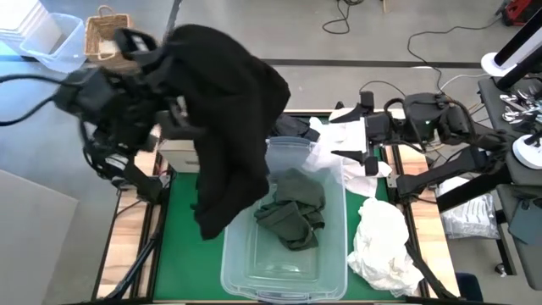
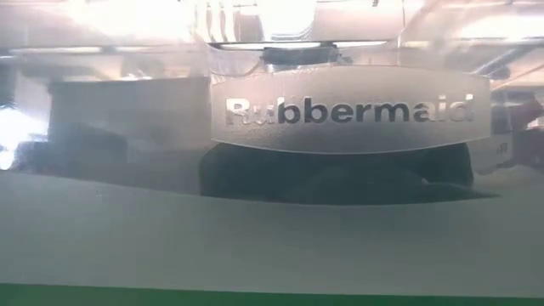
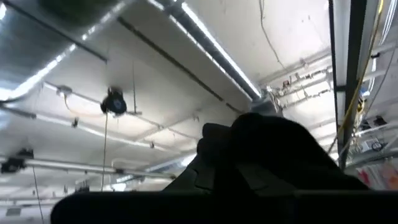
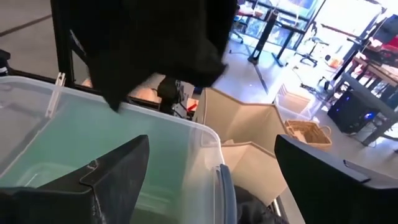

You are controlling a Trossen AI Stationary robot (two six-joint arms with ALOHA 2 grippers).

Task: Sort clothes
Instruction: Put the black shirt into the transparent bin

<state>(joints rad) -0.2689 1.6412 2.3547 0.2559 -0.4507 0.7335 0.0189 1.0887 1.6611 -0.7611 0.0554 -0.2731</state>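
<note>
A large black garment hangs from my left gripper, which is raised high at the table's left and points up toward the ceiling. The cloth covers that gripper in the high view. In the clear plastic tub at the table's middle lies a dark olive garment. A white garment lies bunched on the table right of the tub, and more white cloth drapes over the tub's far right rim. My right gripper stands open behind the tub's far right corner, with nothing between its fingers. My left gripper is shut on the black garment; a bunched mound of cloth rises over the fingers and hides the place of contact. The gripper points upward. The garment drapes down from it in slack folds, its lower end hanging over the tub's left rim.
A beige fabric box stands left of the tub's far end, partly behind the hanging garment. A wicker basket and a small clear bin sit on the floor beyond the far left corner. The low view sees only the tub's labelled wall.
</note>
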